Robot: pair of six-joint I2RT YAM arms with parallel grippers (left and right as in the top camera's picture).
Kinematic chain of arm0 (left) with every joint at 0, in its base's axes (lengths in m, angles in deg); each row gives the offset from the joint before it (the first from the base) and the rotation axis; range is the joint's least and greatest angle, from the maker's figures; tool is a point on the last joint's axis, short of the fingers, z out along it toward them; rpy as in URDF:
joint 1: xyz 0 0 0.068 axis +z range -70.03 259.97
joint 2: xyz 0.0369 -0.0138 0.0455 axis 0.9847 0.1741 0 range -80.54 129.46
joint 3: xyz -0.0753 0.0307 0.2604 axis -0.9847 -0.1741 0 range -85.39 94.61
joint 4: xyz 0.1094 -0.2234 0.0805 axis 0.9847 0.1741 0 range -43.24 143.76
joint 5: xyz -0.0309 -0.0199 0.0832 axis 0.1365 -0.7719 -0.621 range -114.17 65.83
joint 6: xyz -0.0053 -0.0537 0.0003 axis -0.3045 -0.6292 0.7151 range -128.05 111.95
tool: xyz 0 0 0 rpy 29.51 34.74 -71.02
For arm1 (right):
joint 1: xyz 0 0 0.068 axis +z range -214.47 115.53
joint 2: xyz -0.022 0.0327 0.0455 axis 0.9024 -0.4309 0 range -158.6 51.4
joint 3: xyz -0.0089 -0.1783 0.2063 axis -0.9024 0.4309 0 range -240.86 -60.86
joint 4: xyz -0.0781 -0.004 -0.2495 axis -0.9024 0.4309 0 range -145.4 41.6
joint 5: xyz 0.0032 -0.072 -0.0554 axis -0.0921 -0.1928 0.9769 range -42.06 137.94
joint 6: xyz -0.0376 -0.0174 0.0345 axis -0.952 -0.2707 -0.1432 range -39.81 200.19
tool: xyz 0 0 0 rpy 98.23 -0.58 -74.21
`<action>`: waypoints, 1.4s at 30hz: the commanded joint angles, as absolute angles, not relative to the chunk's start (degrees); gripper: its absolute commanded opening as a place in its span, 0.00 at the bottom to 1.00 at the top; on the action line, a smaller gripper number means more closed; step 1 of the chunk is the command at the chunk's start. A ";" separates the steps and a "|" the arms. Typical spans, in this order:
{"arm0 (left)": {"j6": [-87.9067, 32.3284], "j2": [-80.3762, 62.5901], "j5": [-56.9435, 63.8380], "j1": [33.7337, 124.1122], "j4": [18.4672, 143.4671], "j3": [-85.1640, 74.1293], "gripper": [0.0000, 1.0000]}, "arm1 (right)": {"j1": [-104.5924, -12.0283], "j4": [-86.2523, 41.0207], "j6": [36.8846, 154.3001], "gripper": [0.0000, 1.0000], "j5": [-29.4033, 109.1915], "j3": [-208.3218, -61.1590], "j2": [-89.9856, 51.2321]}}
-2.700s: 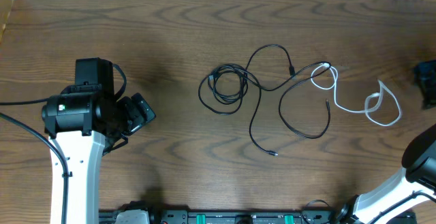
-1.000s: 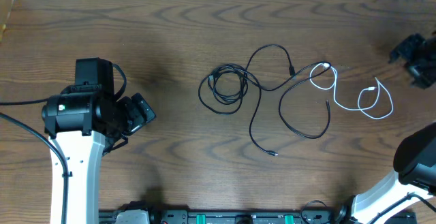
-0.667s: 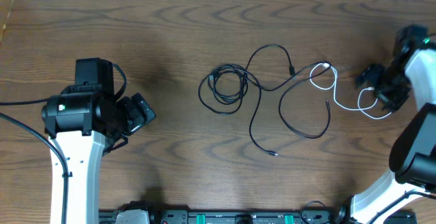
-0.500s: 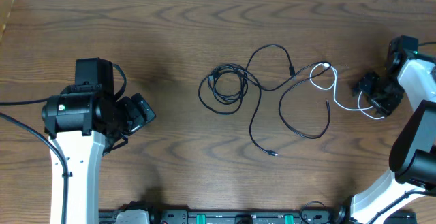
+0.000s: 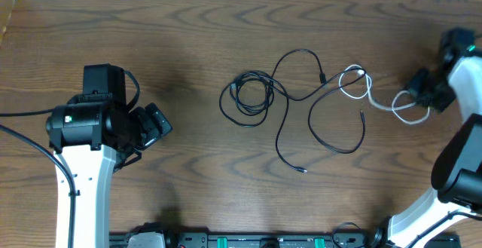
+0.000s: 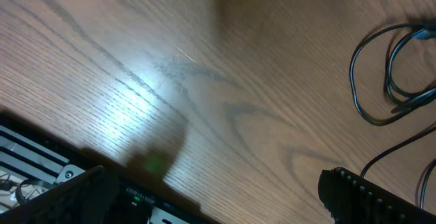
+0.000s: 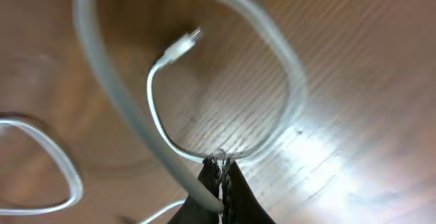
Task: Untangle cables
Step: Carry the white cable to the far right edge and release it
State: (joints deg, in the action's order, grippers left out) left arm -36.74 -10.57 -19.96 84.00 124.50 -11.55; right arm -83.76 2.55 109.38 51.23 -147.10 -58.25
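Right gripper [image 7: 221, 180] is pinched tight on the white cable [image 7: 291, 74], grabbing it at the bottom of a loop. The cord curls up and away from the fingertips, and its little plug end [image 7: 184, 43] lies just past them over the table [image 7: 368, 60].

From overhead, the white cord runs on beyond the fingers toward the middle, where its far loop crosses the black cables [image 5: 335, 131]. Farther out there's a black coil [image 5: 248, 97], and well apart from all that sits the left gripper [image 5: 154, 124], fingers spread wide and holding nothing.

Looks to me like the step is pulling the white one free of the black ones. I'd say the next move is a slow pull away from the tangle, lifting a bit so that far loop slides off instead of dragging the black cable along. The left arm might have to pin the black one down.
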 commanded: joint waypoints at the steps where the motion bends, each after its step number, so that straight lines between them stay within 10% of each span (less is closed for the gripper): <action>1: -37.22 -10.54 -20.09 84.20 124.65 -11.57 0.99 | -86.71 6.51 107.15 0.01 52.52 -159.89 -55.91; 12: -37.22 -10.54 -20.09 84.20 124.65 -11.57 1.00 | -93.64 20.91 115.05 0.01 63.25 -187.34 -55.50; 42: -37.22 -10.54 -20.09 84.20 124.65 -11.57 0.99 | -93.31 17.09 114.89 0.01 58.59 -175.73 -55.60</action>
State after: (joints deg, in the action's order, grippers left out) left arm -36.76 -10.54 -19.96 84.00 124.50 -11.55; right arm -93.49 17.35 114.30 55.71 -177.00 -55.25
